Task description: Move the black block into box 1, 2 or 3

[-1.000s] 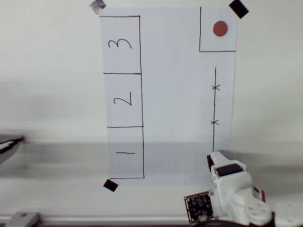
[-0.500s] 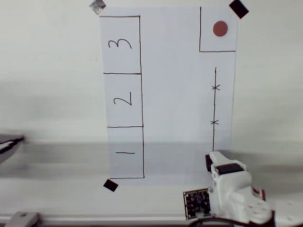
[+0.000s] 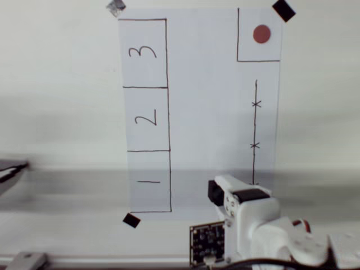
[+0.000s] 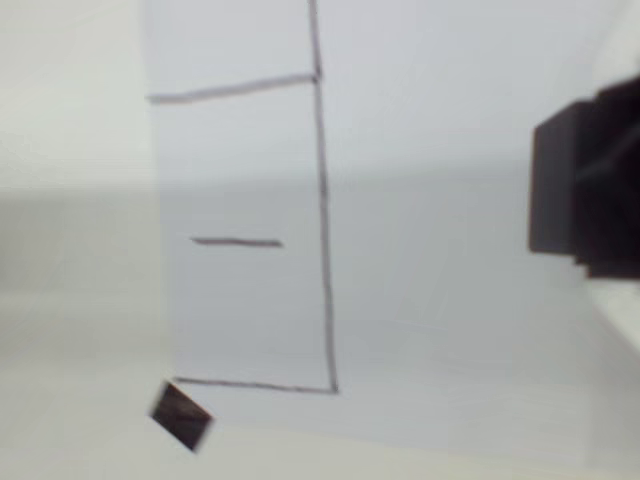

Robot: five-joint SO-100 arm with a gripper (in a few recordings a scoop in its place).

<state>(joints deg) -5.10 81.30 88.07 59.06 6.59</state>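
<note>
The white arm's gripper [image 3: 219,193] hovers over the lower middle of the white paper, shut on the small black block [image 3: 214,193]. The block is just right of the rectangle marked "1" [image 3: 149,181]. Above that are the box marked "2" [image 3: 146,119] and the one marked "3" [image 3: 143,53]. In the wrist view the black block [image 4: 556,185] sits at the right edge in the gripper [image 4: 590,200]. Rectangle "1" [image 4: 240,242] lies to its left, blurred.
A drawn square with a red dot [image 3: 261,34] is at the paper's top right. Below it runs a line with two x marks [image 3: 255,124]. Flat tape squares hold the paper's corners [image 3: 131,220] [image 3: 283,10] [image 3: 116,7]. A dark object pokes in at the left edge [image 3: 11,169].
The arm has swung to the left with the black block, from the foot of the x-marked line to just right of rectangle "1".
</note>
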